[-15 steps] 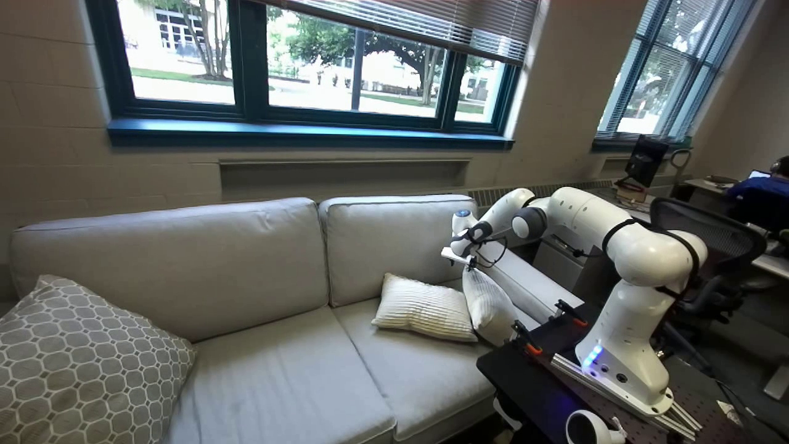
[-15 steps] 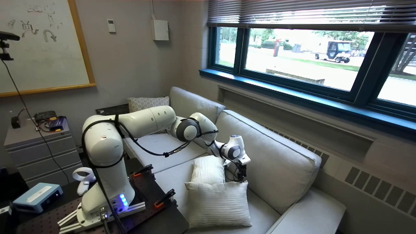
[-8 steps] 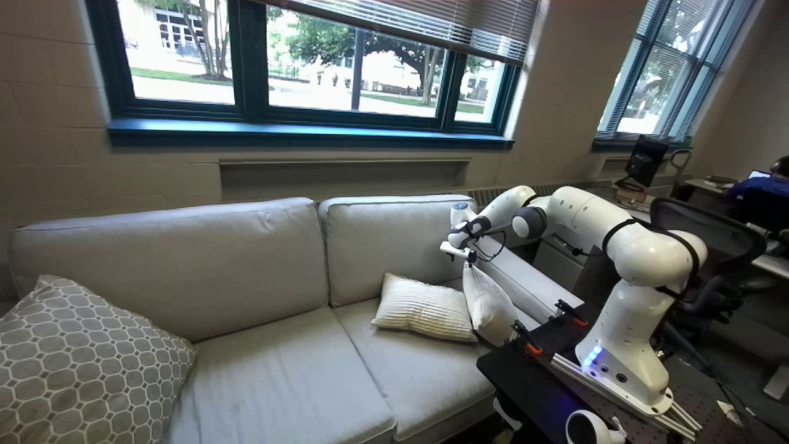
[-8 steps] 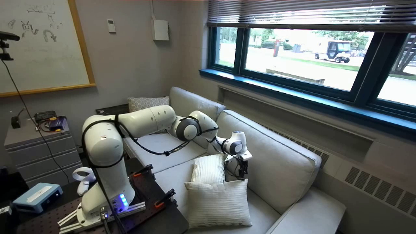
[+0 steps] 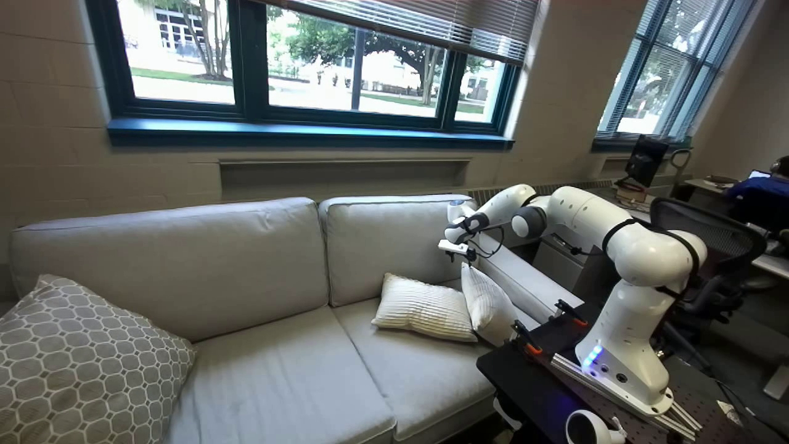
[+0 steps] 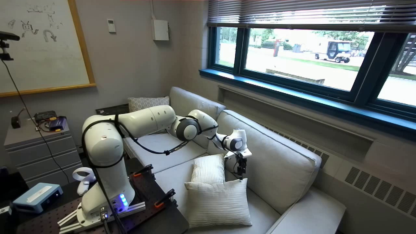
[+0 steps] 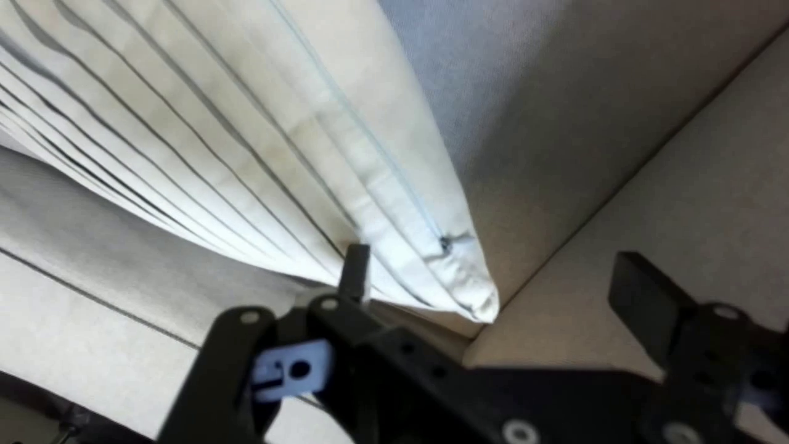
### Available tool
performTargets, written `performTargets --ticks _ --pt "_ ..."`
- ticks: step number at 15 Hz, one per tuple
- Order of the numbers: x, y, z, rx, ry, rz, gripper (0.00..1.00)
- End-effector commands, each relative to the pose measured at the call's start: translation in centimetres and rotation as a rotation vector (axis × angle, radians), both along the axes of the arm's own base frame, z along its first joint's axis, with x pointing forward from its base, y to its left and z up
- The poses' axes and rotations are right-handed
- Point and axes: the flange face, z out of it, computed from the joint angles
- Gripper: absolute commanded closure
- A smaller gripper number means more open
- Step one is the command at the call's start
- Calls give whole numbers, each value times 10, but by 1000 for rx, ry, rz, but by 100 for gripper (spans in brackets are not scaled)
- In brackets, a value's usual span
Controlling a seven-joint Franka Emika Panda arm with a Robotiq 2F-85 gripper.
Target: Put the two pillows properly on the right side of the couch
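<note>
In an exterior view, an off-white leaning pillow [image 5: 490,308] is propped on edge on the couch [image 5: 265,370] near the armrest [image 5: 527,277], its top corner just below the gripper [image 5: 461,258]; the flatter pillow [image 5: 425,308] sits beside it toward the couch's middle, while a larger grey patterned pillow [image 5: 98,364] rests at the far end. In an exterior view, the leaning pillow [image 6: 217,204] shows its broad ribbed face — its upper edge runs from beneath the gripper back toward the table [image 6: 159,217], with the flatter pillow partly hidden behind. In the wrist view, the gripper is unclenched, its jaws spread wide with no fabric pinched between them; the leaning pillow's corner juts toward the gap, nearer one jaw, and its body stretches away to the upper left. Whether that corner touches the gripper cannot be told. Both pillows lie toward the armrest end, so the task looks well advanced — any further straightening would likely turn on that corner below the jaws, where a small drop and pinch, or a nudge toward the back cushion [image 6: 273,162], could square the pillow.
</note>
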Motion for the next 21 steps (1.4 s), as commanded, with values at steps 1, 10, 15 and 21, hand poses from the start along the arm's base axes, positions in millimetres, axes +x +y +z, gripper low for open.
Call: performTargets --ticks 1,10,15,21 --pt "-10 -5 -7 54 82 -20 0" --pt "-43 1 -42 82 243 -23 0" --pt "-59 -2 -53 67 325 -44 0" --pt "-67 -7 -55 50 376 -61 25"
